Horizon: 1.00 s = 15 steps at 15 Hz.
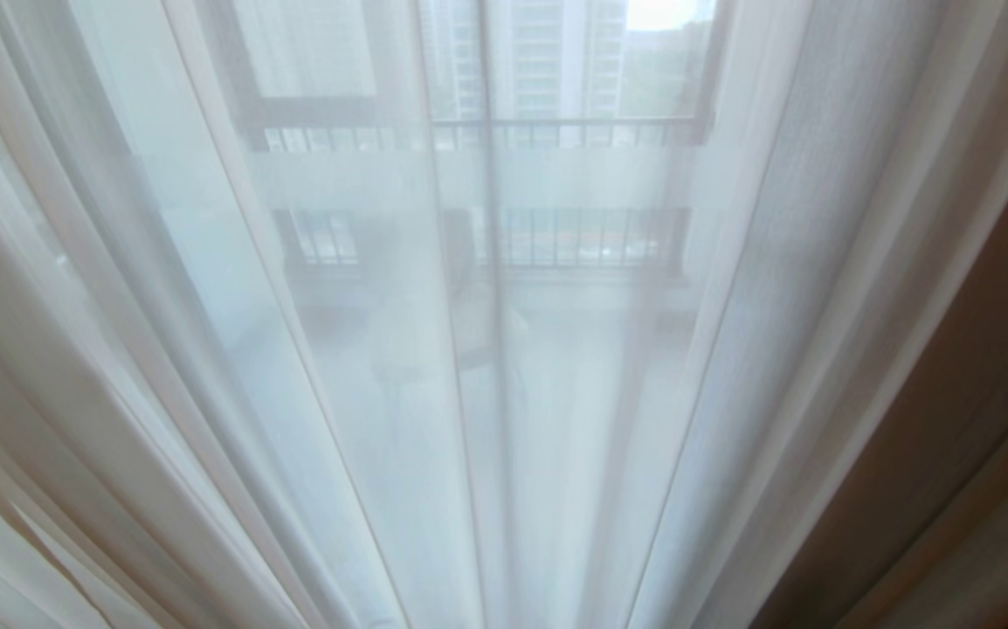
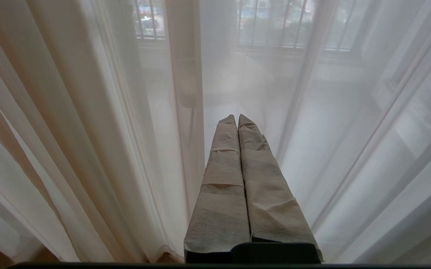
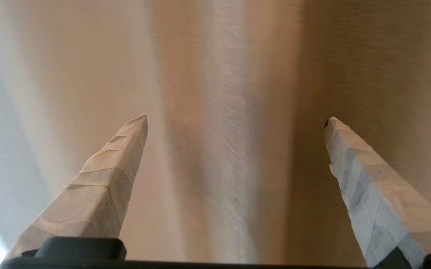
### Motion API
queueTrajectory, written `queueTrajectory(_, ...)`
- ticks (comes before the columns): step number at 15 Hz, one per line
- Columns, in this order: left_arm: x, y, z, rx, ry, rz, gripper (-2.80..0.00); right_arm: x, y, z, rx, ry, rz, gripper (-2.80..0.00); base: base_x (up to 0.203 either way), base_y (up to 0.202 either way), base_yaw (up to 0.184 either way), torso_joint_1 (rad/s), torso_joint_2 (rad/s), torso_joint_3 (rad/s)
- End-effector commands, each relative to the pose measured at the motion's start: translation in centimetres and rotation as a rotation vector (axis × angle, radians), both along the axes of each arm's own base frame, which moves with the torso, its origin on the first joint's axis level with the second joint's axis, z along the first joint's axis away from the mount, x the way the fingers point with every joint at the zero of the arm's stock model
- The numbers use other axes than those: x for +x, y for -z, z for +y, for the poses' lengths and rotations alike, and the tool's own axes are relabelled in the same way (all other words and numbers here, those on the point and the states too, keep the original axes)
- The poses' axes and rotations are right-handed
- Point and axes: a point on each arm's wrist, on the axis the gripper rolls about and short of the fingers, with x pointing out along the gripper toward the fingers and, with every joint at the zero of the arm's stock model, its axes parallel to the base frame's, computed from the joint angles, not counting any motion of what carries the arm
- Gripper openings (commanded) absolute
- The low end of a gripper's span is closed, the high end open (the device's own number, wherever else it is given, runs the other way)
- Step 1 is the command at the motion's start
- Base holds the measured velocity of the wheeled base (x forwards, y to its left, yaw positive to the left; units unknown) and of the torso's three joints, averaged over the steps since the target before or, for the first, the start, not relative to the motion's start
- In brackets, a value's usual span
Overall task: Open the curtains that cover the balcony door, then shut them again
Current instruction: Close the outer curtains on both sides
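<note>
The curtains fill every view. The thin white sheer (image 1: 364,349) hangs in long folds across the head view, with the thick beige drape (image 1: 949,411) at its right edge. Through the sheer the balcony door (image 1: 492,218) shows dimly, with a dark upright frame and a frosted band. My right gripper (image 3: 236,120) is open wide, its taped fingertips (image 3: 137,125) pointing at folds of the beige drape (image 3: 230,112) with nothing between them. My left gripper (image 2: 237,117) is shut and empty, facing the sheer (image 2: 312,149). Neither arm appears in the head view.
Behind the glass, a black-barred railing (image 1: 591,236) and tall buildings (image 1: 548,61) show faintly. A dim pale furniture shape (image 2: 234,82) stands beyond the sheer. Cream folds (image 2: 43,130) hang beside the left gripper.
</note>
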Motion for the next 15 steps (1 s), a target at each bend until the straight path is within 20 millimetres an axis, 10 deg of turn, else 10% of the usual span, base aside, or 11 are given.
queueTrajectory(1,0.00,0.00,0.00,-0.001,0.000,-0.001,-2.80,1.38,-0.27,-0.93,0.012,-0.042,0.010,0.00,0.000,0.000,0.000,0.000,0.00,0.000)
queueTrajectory(13,0.00,0.01,0.00,-0.001,-0.002,0.001,-2.80,2.30,-1.00,-1.63,0.005,-0.049,0.000,0.00,0.000,0.000,0.000,0.000,0.00,0.000)
queueTrajectory(14,0.00,0.00,0.00,-0.001,-0.001,-0.001,-2.80,2.31,-1.00,-1.63,0.007,-0.050,0.000,-2.80,0.000,0.000,0.000,0.000,0.00,0.000)
queueTrajectory(15,0.00,0.00,0.00,-0.001,0.000,-0.001,-2.80,2.31,-1.00,-1.63,0.007,-0.050,0.000,-2.80,0.000,0.000,0.000,0.000,0.00,0.000)
